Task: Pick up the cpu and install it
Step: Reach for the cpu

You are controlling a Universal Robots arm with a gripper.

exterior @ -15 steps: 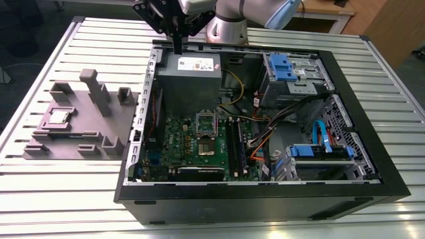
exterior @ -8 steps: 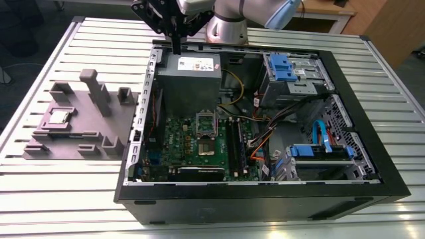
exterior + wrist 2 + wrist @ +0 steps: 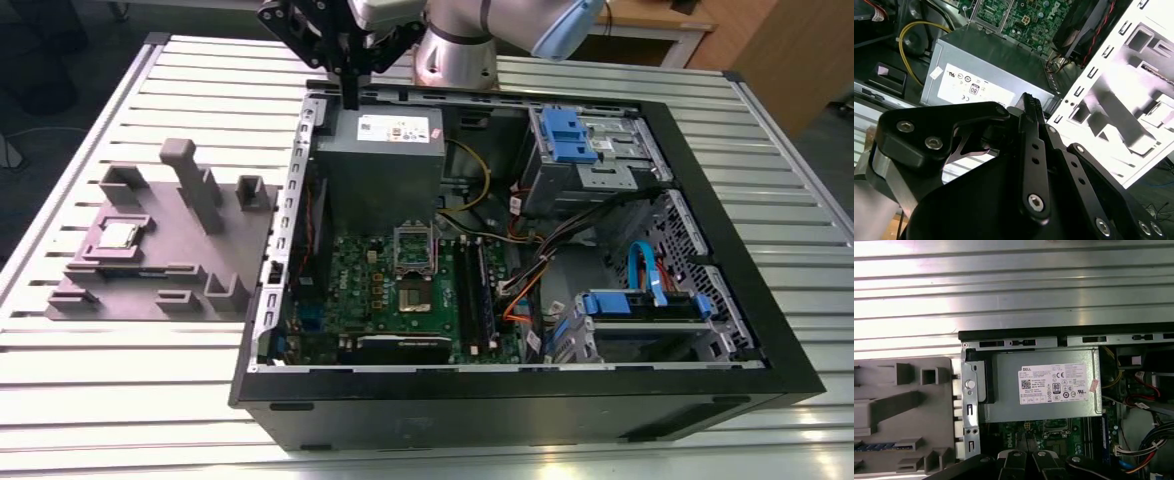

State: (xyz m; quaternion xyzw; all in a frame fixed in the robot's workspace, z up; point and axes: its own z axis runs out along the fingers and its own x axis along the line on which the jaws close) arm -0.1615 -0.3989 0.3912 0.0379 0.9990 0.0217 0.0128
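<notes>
Claw hangs over the far edge of the open PC case, right above the far end of the power supply. Its fingers are pressed together with nothing between them, and it touches nothing. The cpu is not picked up: it lies flat in a square recess of the grey moulded tray, well apart from the claw. The tray sits on the slatted counter, near the counter's edge on the exterior view's left and just beside the case wall. The case takes up the middle of the counter and runs out toward the edge on the exterior view's right. Inside the case the green motherboard lies on the near side of the power supply, and the shiny socket frame on it has a hollow centre. 2 blue drive caddies sit on the case's side toward the exterior view's right. In the first wrist view the power supply label faces the camera, with the tray next to the case's corner.
</notes>
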